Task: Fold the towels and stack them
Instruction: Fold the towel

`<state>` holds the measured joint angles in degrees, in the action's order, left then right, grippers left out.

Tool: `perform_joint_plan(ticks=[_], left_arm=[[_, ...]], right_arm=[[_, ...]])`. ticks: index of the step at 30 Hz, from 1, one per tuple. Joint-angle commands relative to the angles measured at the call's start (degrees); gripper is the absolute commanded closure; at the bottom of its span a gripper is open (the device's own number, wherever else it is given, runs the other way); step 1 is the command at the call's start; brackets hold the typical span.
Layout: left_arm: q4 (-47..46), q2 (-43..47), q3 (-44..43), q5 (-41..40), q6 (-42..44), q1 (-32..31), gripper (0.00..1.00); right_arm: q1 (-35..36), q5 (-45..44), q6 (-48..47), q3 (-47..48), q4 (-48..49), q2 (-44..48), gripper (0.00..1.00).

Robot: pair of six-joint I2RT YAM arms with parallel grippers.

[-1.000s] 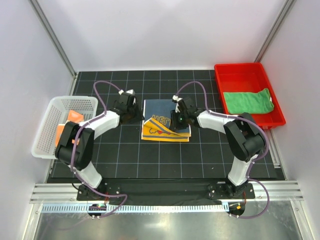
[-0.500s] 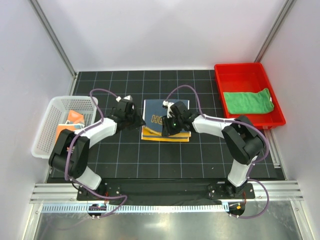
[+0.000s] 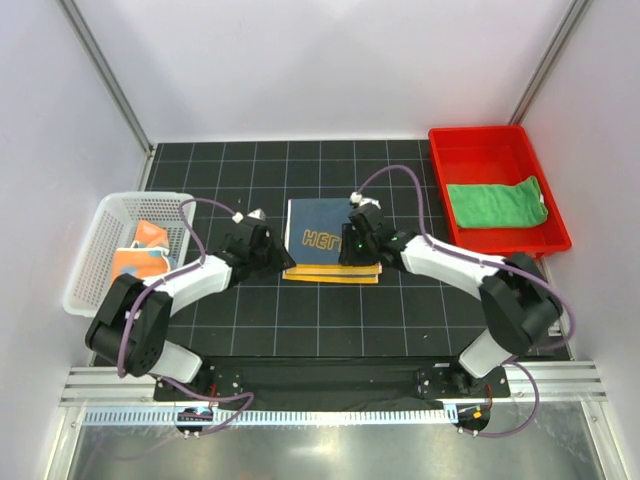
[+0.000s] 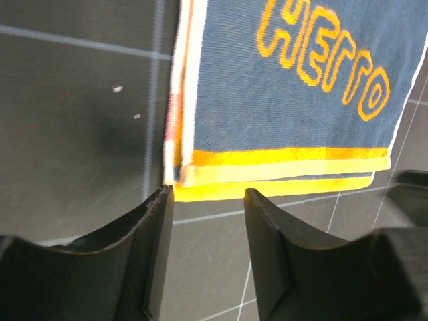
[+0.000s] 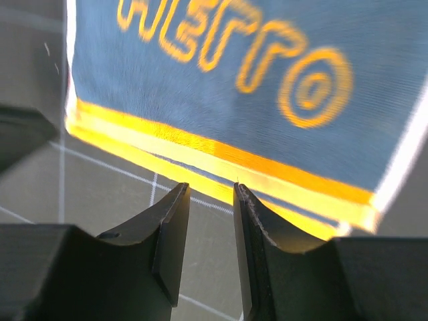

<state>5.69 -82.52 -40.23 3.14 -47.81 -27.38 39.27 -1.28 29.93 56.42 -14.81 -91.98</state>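
– Where is the folded towel (image 3: 330,240) being seen?
– Mid-worktop (image 3: 250,310), its lower layers peeking out. Left fingers (image 4: 150,247) and right fingers (image 5: 167,234) are being held apart, empty, at its near edge.

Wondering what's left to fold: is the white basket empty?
No, an orange and pale towel lies inside the white basket.

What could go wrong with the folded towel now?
1. The left gripper and right gripper sit open right at the folded towel, by its yellow edge; a bump might push its layers apart.
2. The green towel lies rumpled in the red bin, so grabbing it cleanly may be tricky.
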Motion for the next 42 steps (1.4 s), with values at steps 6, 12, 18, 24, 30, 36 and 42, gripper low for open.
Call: perform_joint_plan(ticks=[6, 12, 18, 24, 30, 36, 42], left_arm=[[-5.9, -4.9, -3.1, 0.7, 0.9, -0.9, 0.53], [-3.9, -6.2, -4.1, -0.9, 1.8, -0.9, 0.53], [-3.8, -7.2, -5.2, -0.8, 2.0, -0.9, 0.55], [-3.3, -8.9, -4.9, -1.0, 1.5, -1.1, 0.57], [-2.9, -9.7, -4.8, -2.5, 1.4, -2.4, 0.58], [-2.5, -10.3, -5.1, -2.6, 1.4, -2.6, 0.59], [-1.3, -9.2, -5.0, -4.4, 2.0, -2.7, 0.67]], right_arm=[[-7.6, -8.8, 13.6, -6.1, -3.0, 8.1, 0.6], [-12.8, -5.5, 16.9, -12.1, 1.8, 8.9, 0.6], [-14.3, -6.4, 20.0, -16.1, 5.5, 9.9, 0.6], [-14.7, -6.7, 23.1, -19.1, 9.7, 11.1, 0.6], [-14.7, -5.8, 25.3, -20.9, 13.4, 11.3, 0.61], [-14.8, -5.7, 26.1, -21.7, 13.7, 12.0, 0.61], [-14.8, -6.3, 26.0, -21.9, 13.2, 12.6, 0.65]])
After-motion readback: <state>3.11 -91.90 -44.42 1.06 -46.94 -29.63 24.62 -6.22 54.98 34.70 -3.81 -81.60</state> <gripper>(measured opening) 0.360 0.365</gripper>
